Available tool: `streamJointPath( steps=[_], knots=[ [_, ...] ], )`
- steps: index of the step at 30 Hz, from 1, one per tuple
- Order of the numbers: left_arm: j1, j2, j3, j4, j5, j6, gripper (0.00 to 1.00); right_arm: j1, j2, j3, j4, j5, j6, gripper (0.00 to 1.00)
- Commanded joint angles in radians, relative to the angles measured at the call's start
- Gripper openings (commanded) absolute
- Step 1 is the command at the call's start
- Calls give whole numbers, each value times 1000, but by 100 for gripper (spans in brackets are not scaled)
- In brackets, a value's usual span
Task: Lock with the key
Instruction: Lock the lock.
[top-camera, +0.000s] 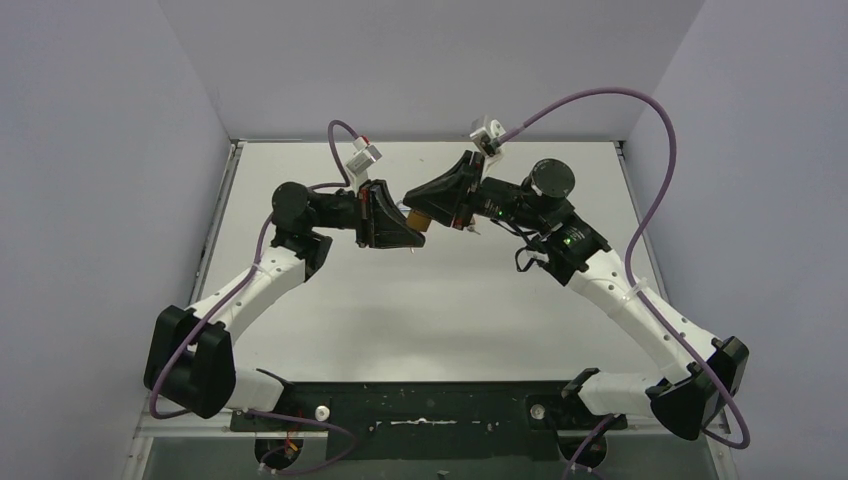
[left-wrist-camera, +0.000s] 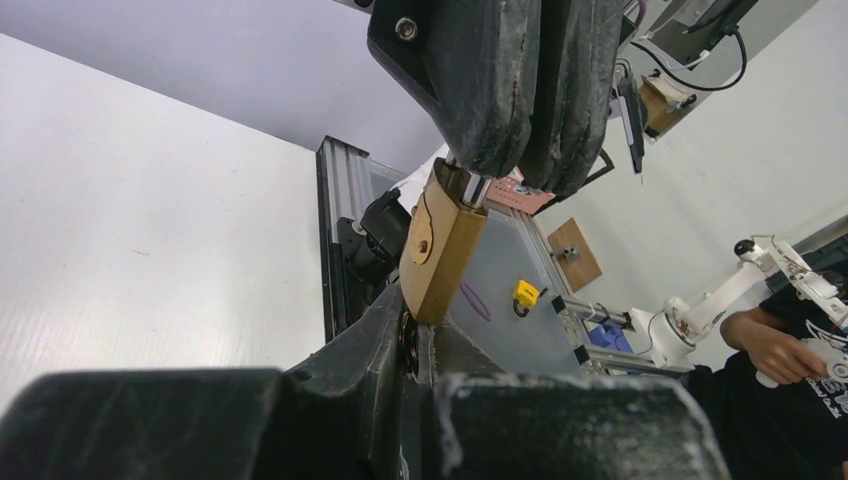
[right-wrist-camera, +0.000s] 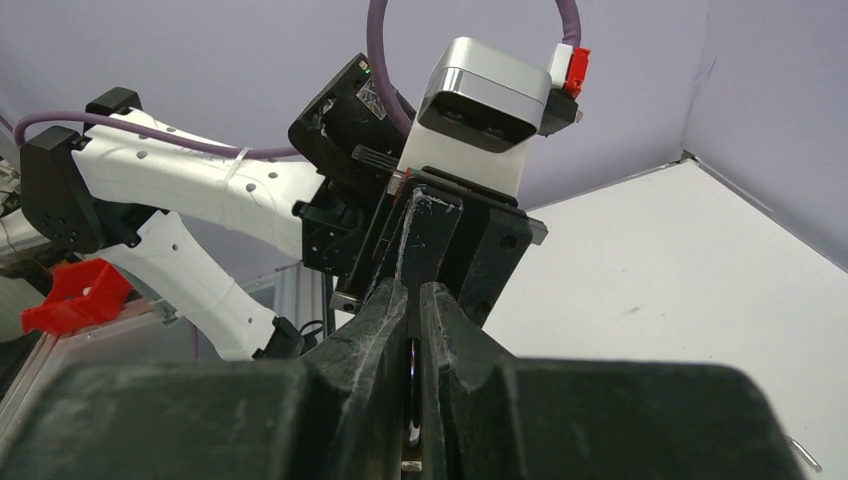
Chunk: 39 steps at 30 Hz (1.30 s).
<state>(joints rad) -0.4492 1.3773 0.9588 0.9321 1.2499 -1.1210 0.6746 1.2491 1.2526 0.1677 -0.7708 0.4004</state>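
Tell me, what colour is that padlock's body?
The padlock is brass-gold, clearest in the left wrist view.

My right gripper (right-wrist-camera: 412, 295) pinches the padlock's shackle edge-on, its tips just beside the left gripper (right-wrist-camera: 415, 240) straight ahead beneath its silver camera (right-wrist-camera: 485, 95), over the white table (right-wrist-camera: 700, 280).

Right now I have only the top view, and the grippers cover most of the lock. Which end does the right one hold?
Observer: In the left wrist view, the right gripper is shut on the shackle end of the lock.
Operator: And the other end?
Observer: It meets the left gripper, whose fingers are shut. The key between them is partly hidden.
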Motion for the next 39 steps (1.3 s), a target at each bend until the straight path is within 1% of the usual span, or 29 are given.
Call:
streamJointPath(
  steps=[1,7,9,13,28,39],
  knots=[
    [1,-14,90,219,-142,-78,0,68,32,-54,-164,-59,-18,0],
    [18,1,110,276,-174,-121,0,109,26,-102,-165,-18,-29,0],
    [17,22,132,323,-175,-166,0,122,27,-119,-164,-3,-37,0],
    [18,80,185,459,-176,-305,0,143,33,-141,-159,31,-59,0],
    [19,89,281,461,-165,-391,0,180,73,-241,-95,113,-90,0],
    [48,78,301,462,-198,-384,0,273,172,-361,64,161,-15,0]
  ],
)
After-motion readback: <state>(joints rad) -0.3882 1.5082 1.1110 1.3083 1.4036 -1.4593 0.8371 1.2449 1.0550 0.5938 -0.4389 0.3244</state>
